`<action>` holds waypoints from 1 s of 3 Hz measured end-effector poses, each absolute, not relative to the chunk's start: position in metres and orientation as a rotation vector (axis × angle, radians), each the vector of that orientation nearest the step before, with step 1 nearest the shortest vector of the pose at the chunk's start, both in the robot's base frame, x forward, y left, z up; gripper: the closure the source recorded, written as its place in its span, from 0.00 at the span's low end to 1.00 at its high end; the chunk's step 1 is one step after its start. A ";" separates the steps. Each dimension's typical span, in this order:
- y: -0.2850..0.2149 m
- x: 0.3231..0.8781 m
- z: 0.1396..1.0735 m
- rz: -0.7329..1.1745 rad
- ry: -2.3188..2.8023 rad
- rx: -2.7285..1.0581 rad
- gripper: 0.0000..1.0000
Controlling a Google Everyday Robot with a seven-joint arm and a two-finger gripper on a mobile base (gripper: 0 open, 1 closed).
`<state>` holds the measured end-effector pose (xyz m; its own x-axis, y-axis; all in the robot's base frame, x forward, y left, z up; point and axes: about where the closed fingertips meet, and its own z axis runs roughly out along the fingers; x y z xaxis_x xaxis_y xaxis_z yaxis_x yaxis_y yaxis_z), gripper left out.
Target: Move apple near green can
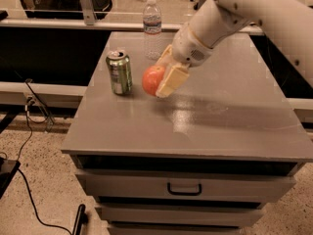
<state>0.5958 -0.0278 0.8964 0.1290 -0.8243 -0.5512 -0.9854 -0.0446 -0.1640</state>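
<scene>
The apple is in the gripper, which is opening around it from the right. One pale finger is beside the apple's near right flank, and the other is mostly hidden behind the fruit on its far side. The grasp is taken from the side away from the green can, so the apple's left face is left free to be brought close without the fingers getting between the two.

The apple is placed just beside the green can, to its right, with a narrow gap seen between them; they are apart, not touching. It is carried low over the surface. Its underside is hanging a little above the surface. The can is stood upright toward the left edge of the surface, and a clear water bottle is stood at the far edge, well behind both and out of the arm's way.

The task is judged to be nearly finished, since the apple is already close to the can. What remains is thought to be setting it down and letting go fully. Care is called for there, as a round apple may be rolled by a parting finger, and the light can could be knocked over by a nudge.
</scene>
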 end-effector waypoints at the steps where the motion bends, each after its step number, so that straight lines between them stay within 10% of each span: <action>1: -0.007 0.603 0.889 0.442 1.714 -1.932 0.36; 3: 0.010 0.614 0.876 0.470 1.695 -1.925 0.00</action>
<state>0.6143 0.0097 0.8758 0.1535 -0.8009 -0.5788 -0.9846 -0.0748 -0.1578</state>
